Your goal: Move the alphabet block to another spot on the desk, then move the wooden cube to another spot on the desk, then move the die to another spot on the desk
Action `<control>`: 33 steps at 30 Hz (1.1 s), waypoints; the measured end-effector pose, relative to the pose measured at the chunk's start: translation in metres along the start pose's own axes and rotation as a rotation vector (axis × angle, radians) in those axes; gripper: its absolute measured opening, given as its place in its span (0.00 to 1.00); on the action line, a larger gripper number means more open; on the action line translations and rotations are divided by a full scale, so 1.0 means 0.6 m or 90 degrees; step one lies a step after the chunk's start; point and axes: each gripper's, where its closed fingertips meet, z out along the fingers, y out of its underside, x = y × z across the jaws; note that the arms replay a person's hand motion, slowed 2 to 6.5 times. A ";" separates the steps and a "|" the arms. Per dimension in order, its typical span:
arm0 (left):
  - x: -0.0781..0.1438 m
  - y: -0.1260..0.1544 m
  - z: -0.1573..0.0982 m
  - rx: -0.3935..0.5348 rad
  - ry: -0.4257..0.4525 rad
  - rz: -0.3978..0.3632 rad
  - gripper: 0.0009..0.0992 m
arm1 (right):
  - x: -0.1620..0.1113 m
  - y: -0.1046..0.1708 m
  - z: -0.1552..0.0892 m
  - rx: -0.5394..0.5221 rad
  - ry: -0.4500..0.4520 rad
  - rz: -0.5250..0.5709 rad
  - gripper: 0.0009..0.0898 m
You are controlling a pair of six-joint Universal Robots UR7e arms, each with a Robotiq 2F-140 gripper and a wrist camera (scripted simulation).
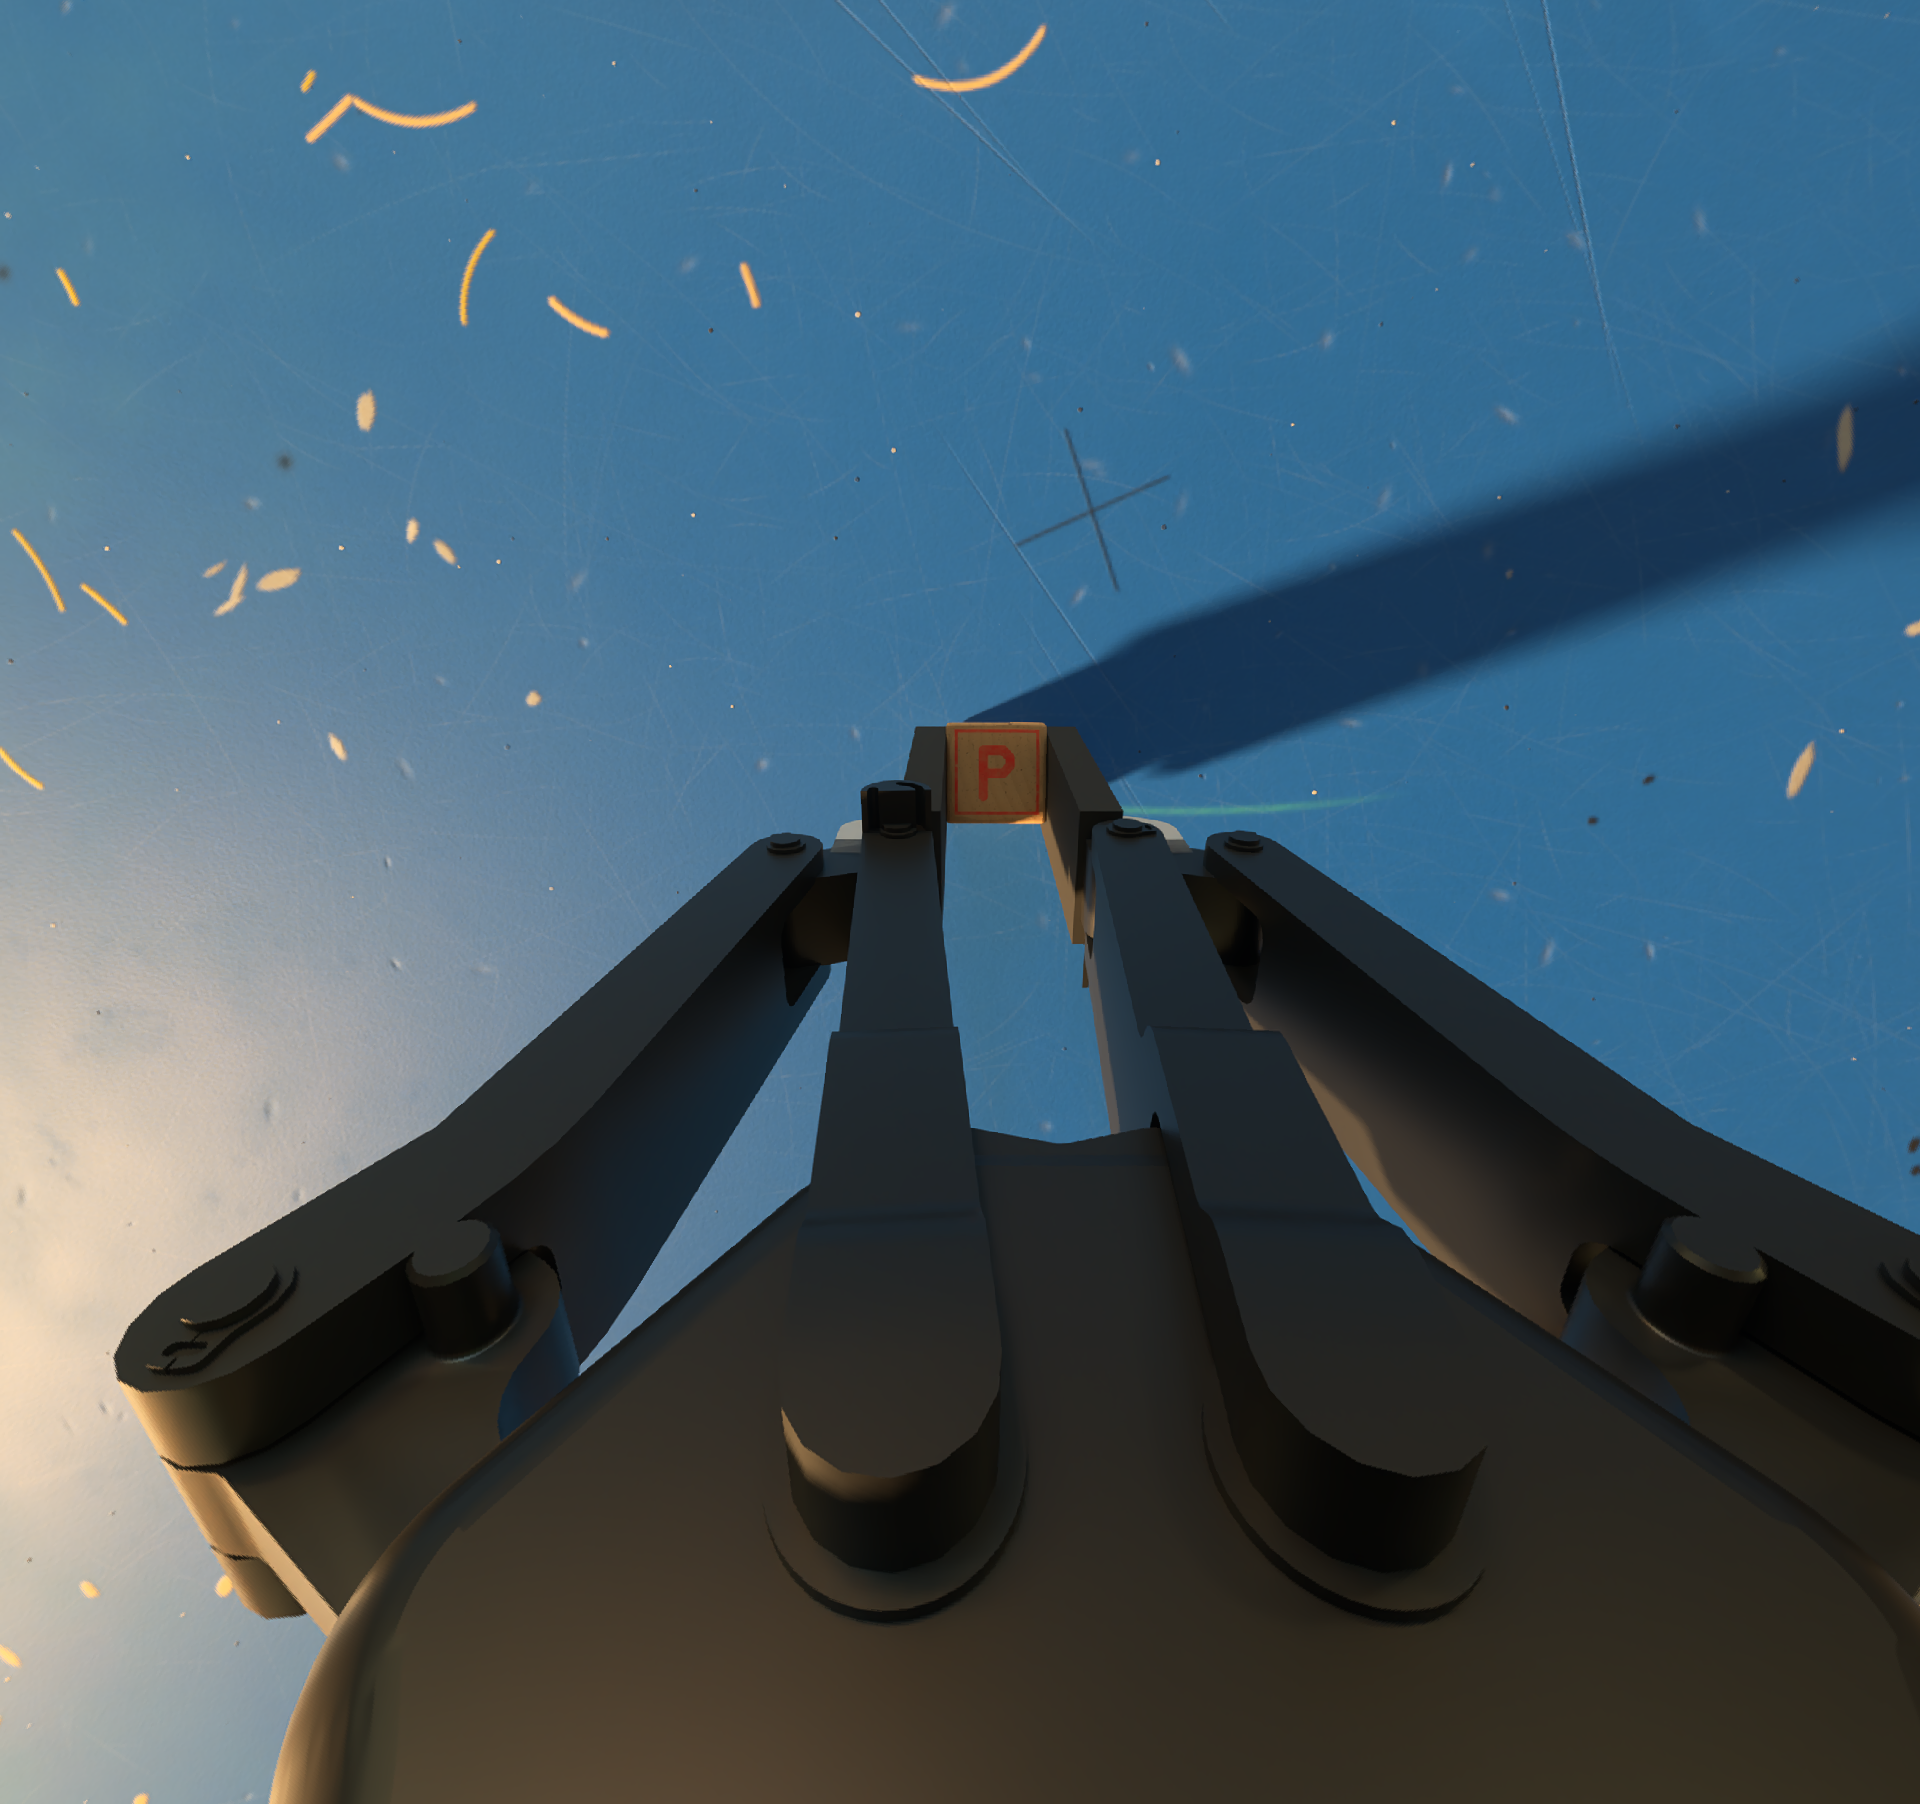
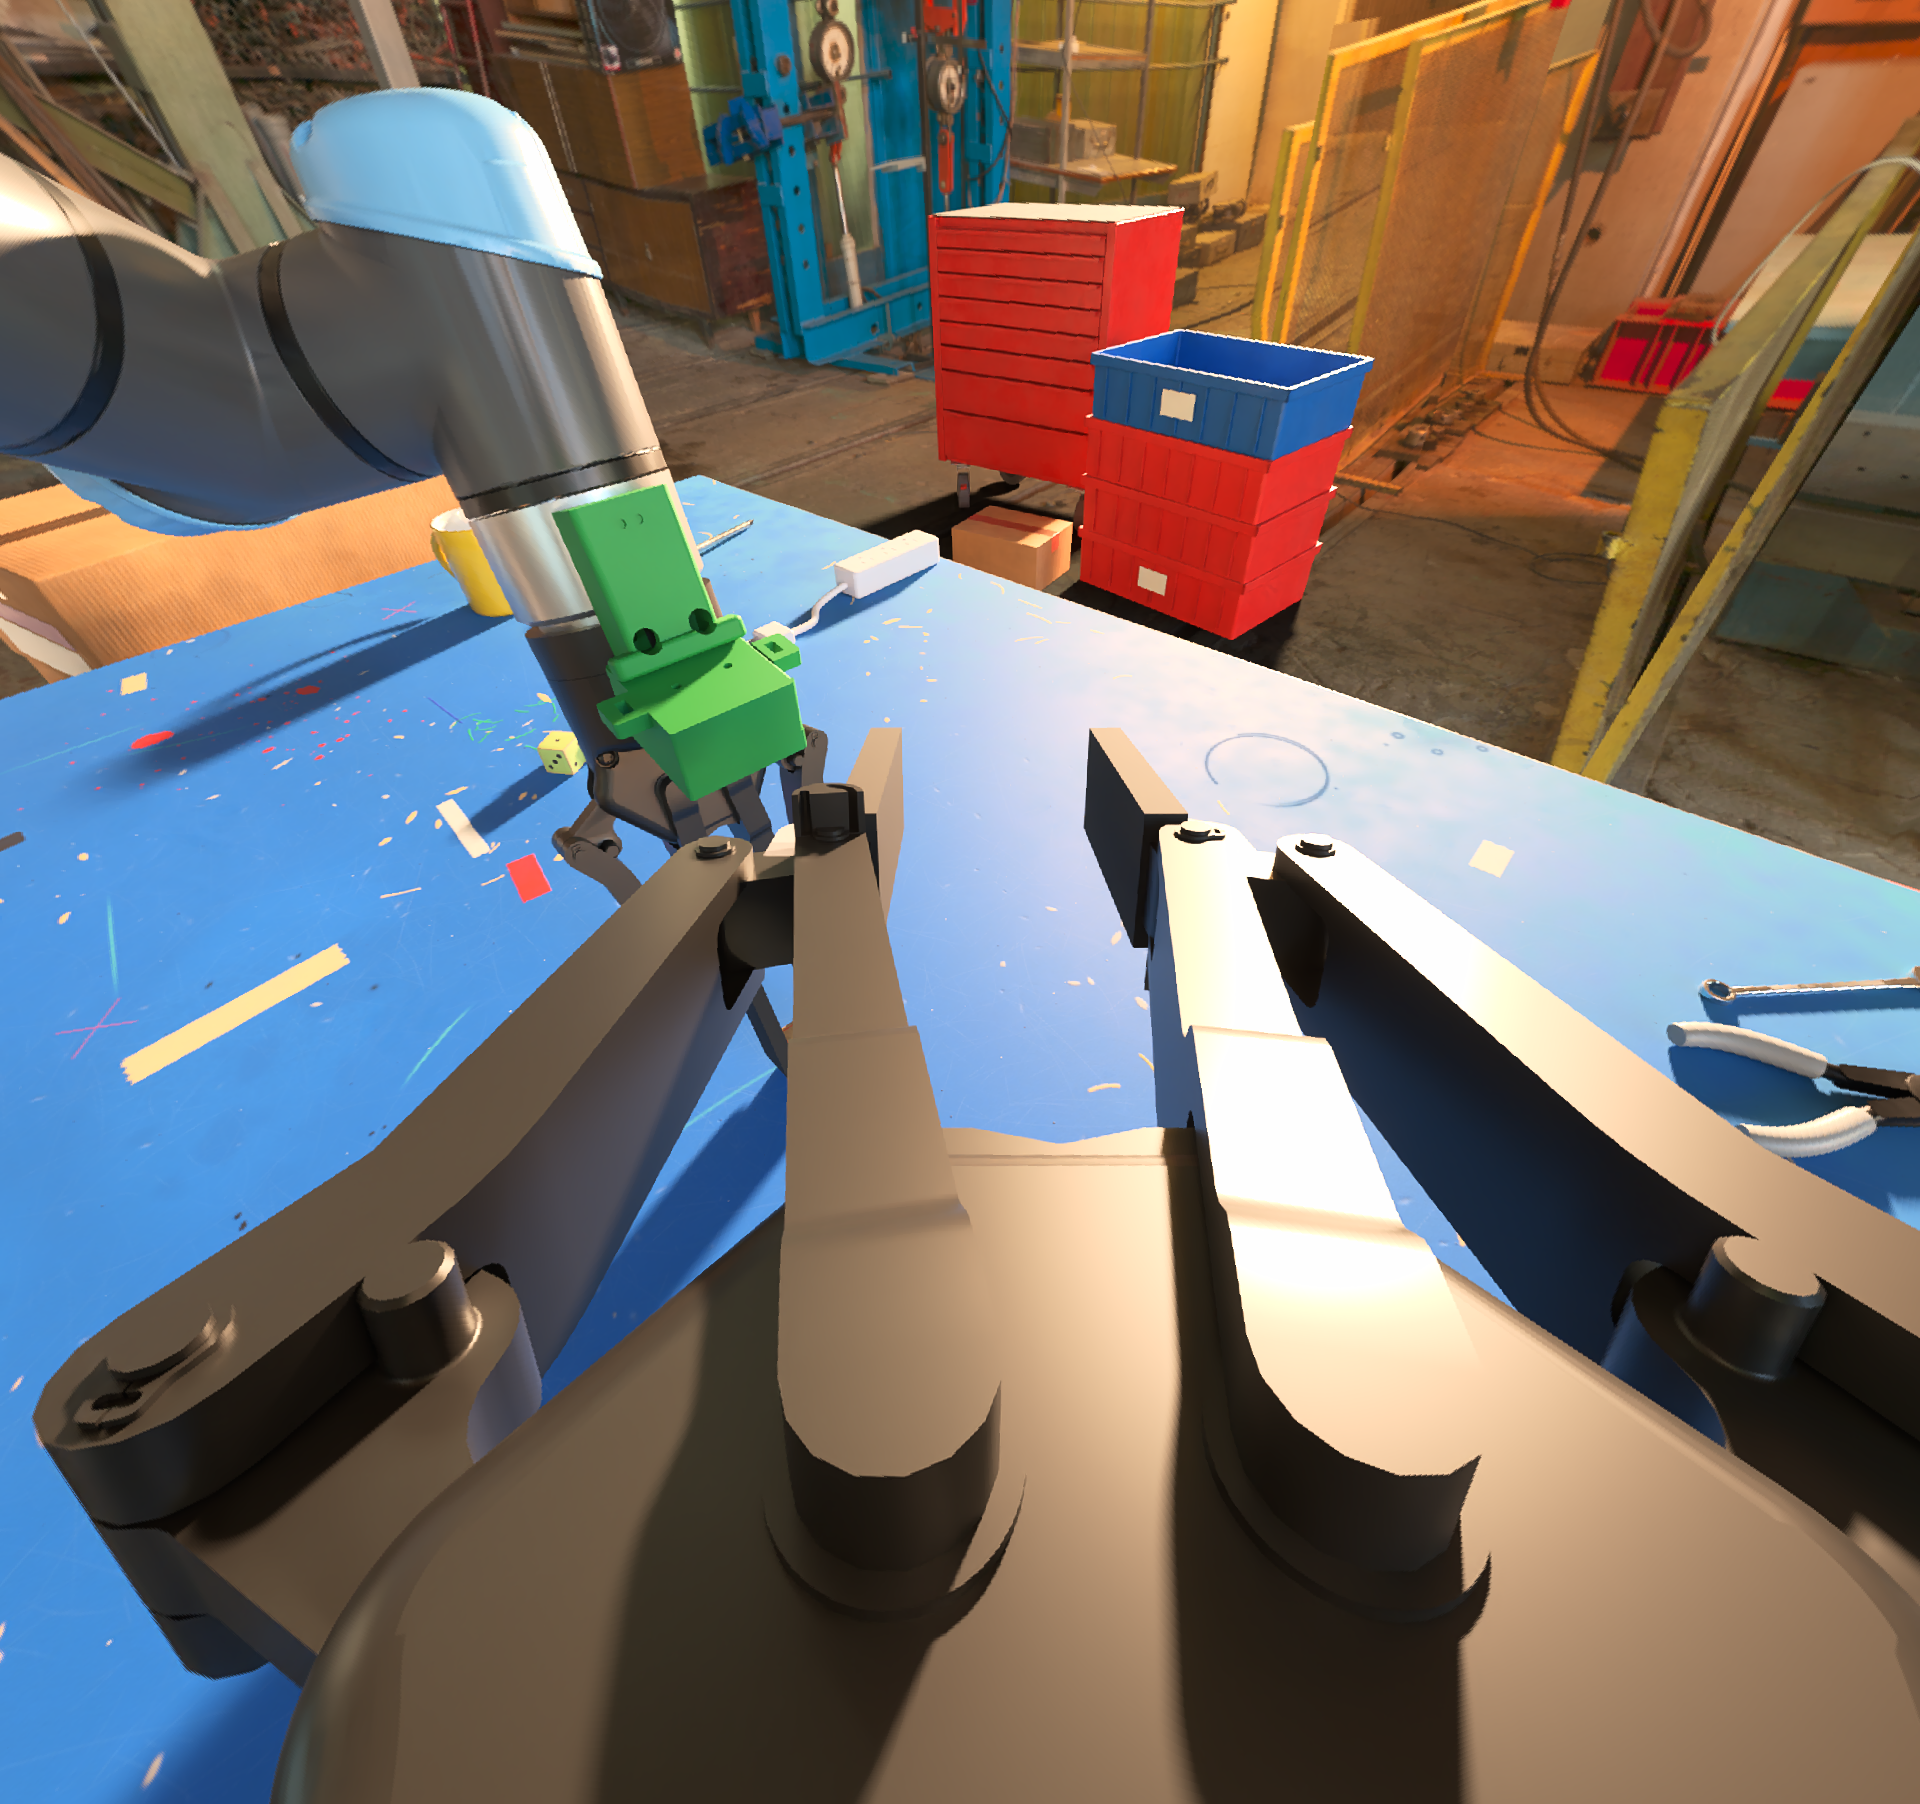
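My left gripper (image 1: 994, 752) is shut on the alphabet block (image 1: 994, 774), a small wooden cube with a red letter in a red frame. It holds the block at or just above the blue desk (image 1: 623, 507); their shadow starts right at the fingertips. In the right wrist view the left arm with its green camera mount (image 2: 696, 684) reaches down onto the desk, and my own left finger hides the block. My right gripper (image 2: 992, 798) is open and empty above the desk. The yellow die (image 2: 559, 753) lies just left of the left arm. No wooden cube shows.
A yellow mug (image 2: 465, 559) and a white power strip (image 2: 888, 557) sit near the desk's far edge. Pliers (image 2: 1808, 1089) and a wrench (image 2: 1808, 987) lie at the right. A red drawer cabinet (image 2: 1029, 341) and stacked crates (image 2: 1216, 487) stand on the floor beyond.
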 end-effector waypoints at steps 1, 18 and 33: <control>0.000 0.000 0.000 0.002 0.002 -0.001 0.25 | 0.000 0.000 0.000 0.001 0.000 0.001 0.53; 0.001 -0.009 0.000 0.037 0.020 -0.022 0.25 | 0.008 0.007 -0.004 -0.003 -0.002 0.016 0.53; 0.002 -0.013 -0.031 0.087 0.004 -0.023 0.39 | 0.017 0.011 -0.010 -0.002 0.009 0.021 0.53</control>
